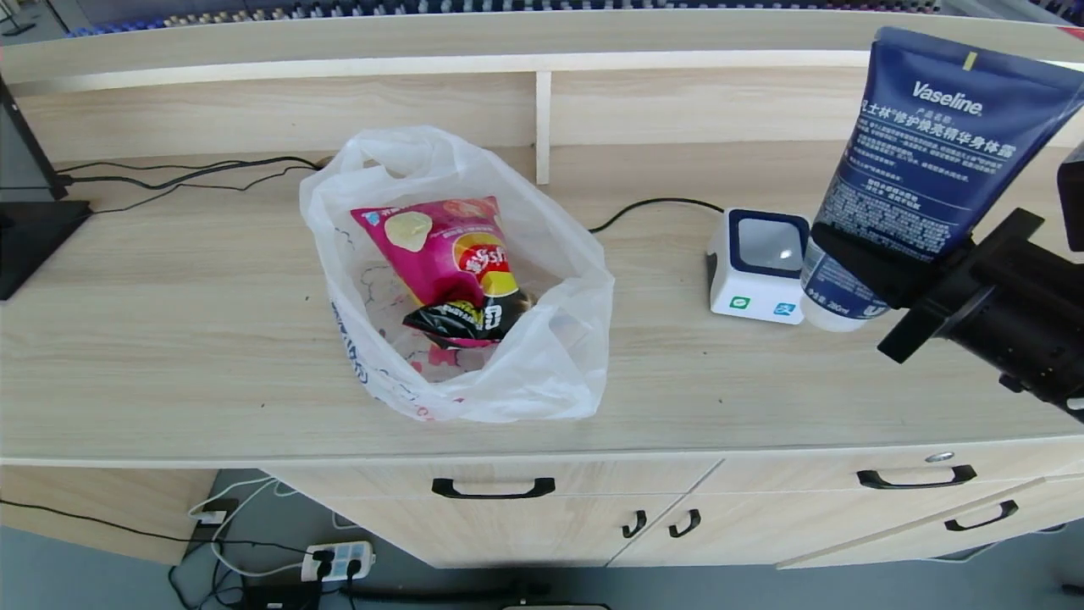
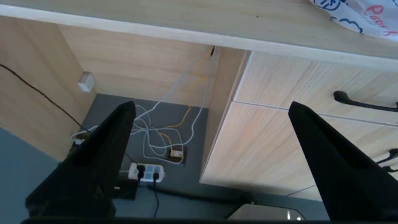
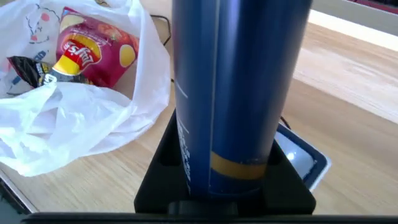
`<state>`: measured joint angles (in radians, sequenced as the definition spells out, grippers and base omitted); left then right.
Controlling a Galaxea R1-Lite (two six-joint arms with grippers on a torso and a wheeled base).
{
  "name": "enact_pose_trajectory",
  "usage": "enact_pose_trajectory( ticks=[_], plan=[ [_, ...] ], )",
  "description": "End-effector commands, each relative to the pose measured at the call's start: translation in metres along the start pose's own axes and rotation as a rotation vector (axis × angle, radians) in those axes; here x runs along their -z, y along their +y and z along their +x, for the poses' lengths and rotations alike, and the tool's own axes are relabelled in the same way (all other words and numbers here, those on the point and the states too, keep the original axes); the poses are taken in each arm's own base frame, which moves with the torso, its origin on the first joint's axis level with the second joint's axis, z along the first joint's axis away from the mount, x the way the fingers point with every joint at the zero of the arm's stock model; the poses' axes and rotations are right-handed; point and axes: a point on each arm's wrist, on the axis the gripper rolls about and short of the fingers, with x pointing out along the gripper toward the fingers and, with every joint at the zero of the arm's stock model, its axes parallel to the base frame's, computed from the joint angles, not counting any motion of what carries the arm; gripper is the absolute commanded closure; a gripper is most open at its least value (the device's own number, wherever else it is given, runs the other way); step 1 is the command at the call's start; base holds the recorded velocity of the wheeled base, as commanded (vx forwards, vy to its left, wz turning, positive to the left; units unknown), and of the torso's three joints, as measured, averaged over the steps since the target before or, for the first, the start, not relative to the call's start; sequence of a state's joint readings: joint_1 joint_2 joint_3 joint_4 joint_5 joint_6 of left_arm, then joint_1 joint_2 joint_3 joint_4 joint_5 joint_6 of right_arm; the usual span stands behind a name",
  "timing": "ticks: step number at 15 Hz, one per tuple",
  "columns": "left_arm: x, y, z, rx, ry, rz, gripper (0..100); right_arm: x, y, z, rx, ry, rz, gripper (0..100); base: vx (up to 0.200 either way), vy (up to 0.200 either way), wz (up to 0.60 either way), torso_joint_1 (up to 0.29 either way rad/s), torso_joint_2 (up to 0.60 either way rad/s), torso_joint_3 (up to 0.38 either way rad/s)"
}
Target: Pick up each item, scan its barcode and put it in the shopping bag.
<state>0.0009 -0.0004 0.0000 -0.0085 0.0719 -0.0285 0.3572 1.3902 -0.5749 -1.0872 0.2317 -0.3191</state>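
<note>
A blue lotion tube [image 1: 927,161] hangs cap down over the right side of the counter, with my right gripper [image 1: 889,273] shut on its lower part. Its cap end sits just right of the white barcode scanner [image 1: 756,264], beside the scanner's window. In the right wrist view the tube [image 3: 239,81] rises between the black fingers [image 3: 163,177], and the scanner [image 3: 306,157] lies behind it. A white shopping bag [image 1: 542,356] lies open mid-counter with a pink chip bag [image 1: 449,254] inside. My left gripper [image 2: 211,162] hangs open with nothing in it, below the counter edge, facing the drawers.
Black cables [image 1: 186,174] run along the back left of the counter, and a black stand [image 1: 30,233] sits at the far left. A raised shelf with a divider [image 1: 543,127] closes the back. Drawers with black handles [image 1: 493,489] lie below; a power strip [image 1: 337,561] is on the floor.
</note>
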Motion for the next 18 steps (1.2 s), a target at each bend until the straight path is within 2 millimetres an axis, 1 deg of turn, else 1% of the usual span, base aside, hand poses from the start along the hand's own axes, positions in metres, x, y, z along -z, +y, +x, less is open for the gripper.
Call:
enact_pose_trajectory(
  ticks=[1, 5, 6, 7, 8, 10, 11, 12, 13, 14, 15, 16, 18],
  plan=[
    [0.0, 0.0, 0.0, 0.001, 0.0, -0.002, 0, -0.002, -0.002, 0.003, 0.015, -0.006, 0.022, 100, 0.0, 0.0, 0.6, 0.085, -0.12, -0.071],
    [0.0, 0.0, 0.0, -0.001, 0.0, -0.004, 0, 0.003, -0.001, 0.005, 0.011, 0.011, 0.092, 100, 0.0, 0.0, 0.6, 0.069, -0.13, -0.06],
    [0.0, 0.0, 0.0, -0.001, 0.0, -0.004, 0, 0.008, 0.002, 0.009, -0.001, 0.029, 0.135, 100, 0.0, 0.0, 0.6, 0.071, -0.13, -0.066],
    [0.0, 0.0, 0.0, -0.001, 0.0, -0.004, 0, 0.015, 0.012, 0.011, -0.039, 0.055, 0.201, 100, 0.0, 0.0, 0.0, 0.071, -0.14, -0.08],
    [0.0, 0.0, 0.0, -0.001, 0.0, -0.004, 0, 0.02, 0.014, 0.016, -0.042, 0.074, 0.283, 100, 0.0, 0.0, 0.0, 0.051, -0.14, -0.08],
    [0.0, 0.0, 0.0, -0.001, 0.0, -0.004, 0, 0.024, 0.011, 0.038, -0.033, 0.067, 0.436, 100, 0.0, 0.0, 0.0, 0.039, -0.1, -0.037],
    [0.0, 0.0, 0.0, 0.001, 0.0, -0.002, 0, 0.02, 0.004, 0.059, 0.024, 0.035, 0.504, 100, 0.0, 0.0, 0.0, 0.0, 0.0, 0.0],
    [0.0, 0.0, 0.0, -0.001, 0.0, -0.004, 0, 0.015, 0.004, 0.077, 0.06, -0.002, 0.572, 100, 0.0, 0.0, 0.0, 0.0, 0.0, 0.0],
    [0.0, 0.0, 0.0, -0.001, 0.0, -0.008, 0, 0.013, 0.008, 0.086, 0.057, -0.018, 0.618, 100, 0.0, 0.0, 0.0, 0.0, 0.0, 0.0],
    [0.0, 0.0, 0.0, -0.001, 0.0, -0.014, 0, 0.016, 0.019, 0.102, 0.086, -0.018, 0.709, 100, 0.0, 0.0, 0.0, 0.0, 0.0, 0.0],
    [0.0, 0.0, 0.0, 0.001, 0.0, -0.014, 0, 0.02, 0.031, 0.107, 0.097, -0.002, 0.755, 100, 0.0, 0.0, 0.0, 0.0, 0.0, 0.0],
    [0.0, 0.0, 0.0, -0.001, 0.0, -0.014, 0, 0.021, 0.04, 0.108, 0.1, 0.01, 0.807, 100, 0.0, 0.0, 0.0, 0.0, 0.0, 0.0],
    [0.0, 0.0, 0.0, -0.001, 0.0, -0.028, 0, 0.018, 0.055, 0.105, 0.117, 0.021, 0.908, 100, 0.0, 0.0, 0.0, 0.0, 0.0, 0.0]
  ],
)
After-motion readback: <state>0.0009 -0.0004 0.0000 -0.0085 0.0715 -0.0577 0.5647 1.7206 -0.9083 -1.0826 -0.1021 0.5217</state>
